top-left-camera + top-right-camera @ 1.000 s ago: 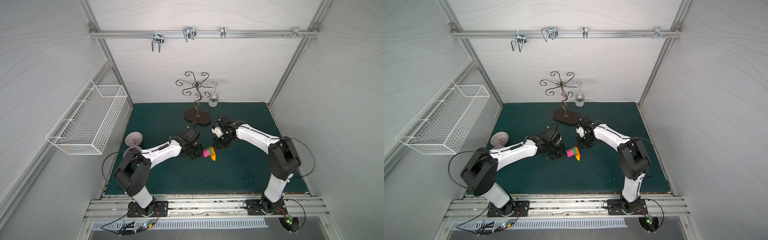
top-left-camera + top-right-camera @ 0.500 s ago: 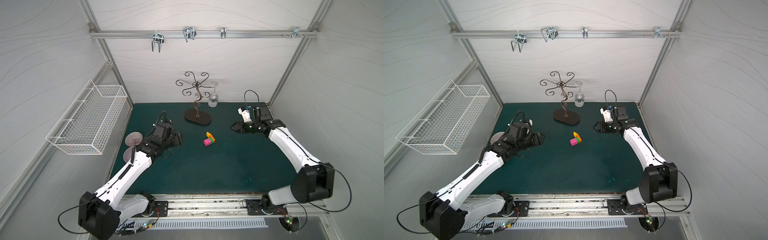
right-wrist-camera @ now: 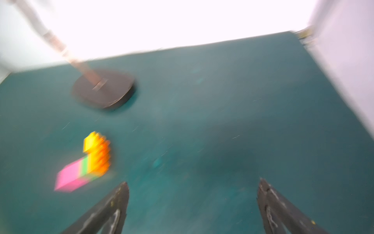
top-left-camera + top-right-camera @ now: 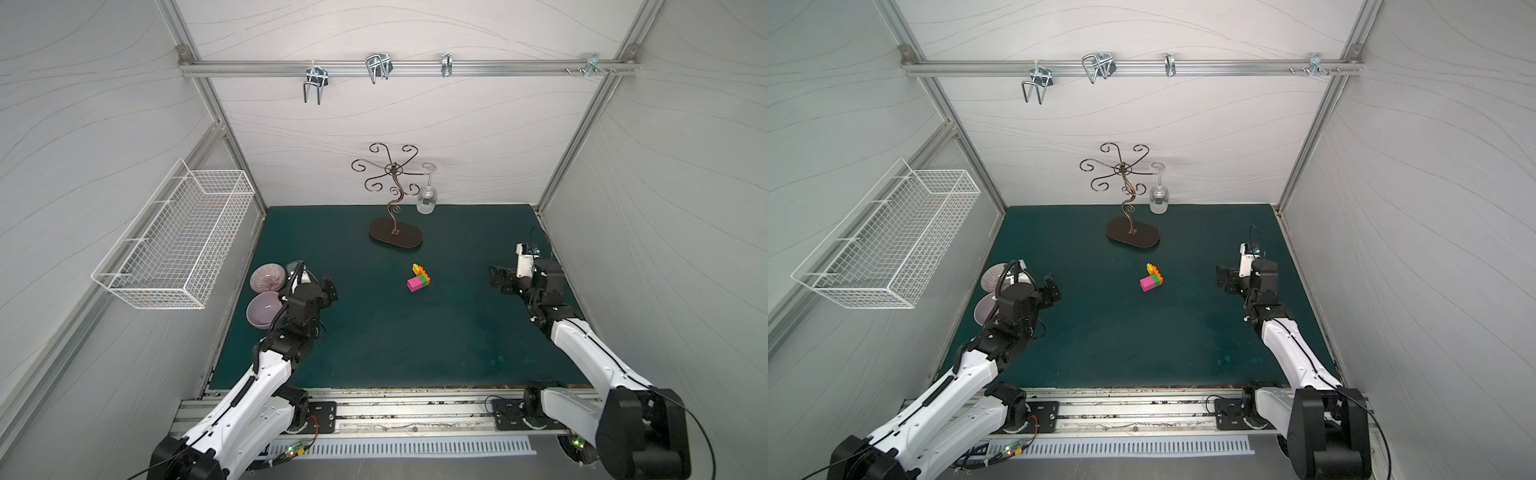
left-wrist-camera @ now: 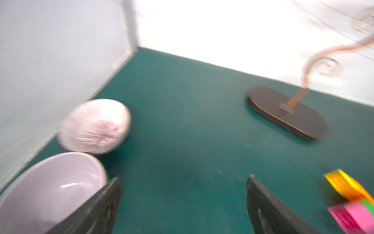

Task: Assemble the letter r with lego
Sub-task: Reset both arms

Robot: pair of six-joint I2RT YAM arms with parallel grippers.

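Dark green mat (image 4: 374, 340) is covering the floor of a white box, and I am watching it from far away through my cameras. A curly metal stand (image 4: 395, 235) is standing near the back of the mat, so I am telling every place from it. The letter r (image 4: 419, 277) is lying flat on the mat just in front of the stand's oval foot, near it but not touching, and it is showing in both top views (image 4: 1151, 277). Its yellow brick is sitting closest to the stand, then orange and green, and the pink end is lying farthest away. My left gripper (image 4: 328, 293) is hanging in front of the stand, well off to the left arm's side, with its jaws spread wide and holding nothing. My right gripper (image 4: 498, 280) is hanging well off to the other side of the stand, and it too is gaping wide and holding nothing. Both wrist views are looking blurry, but each is showing bare mat between the fingers (image 5: 113, 194). Two purple bowls (image 4: 262, 309) are sitting beyond the left gripper, even farther from the stand. A glass (image 4: 427, 199) is hanging upside down from one of the stand's curls.
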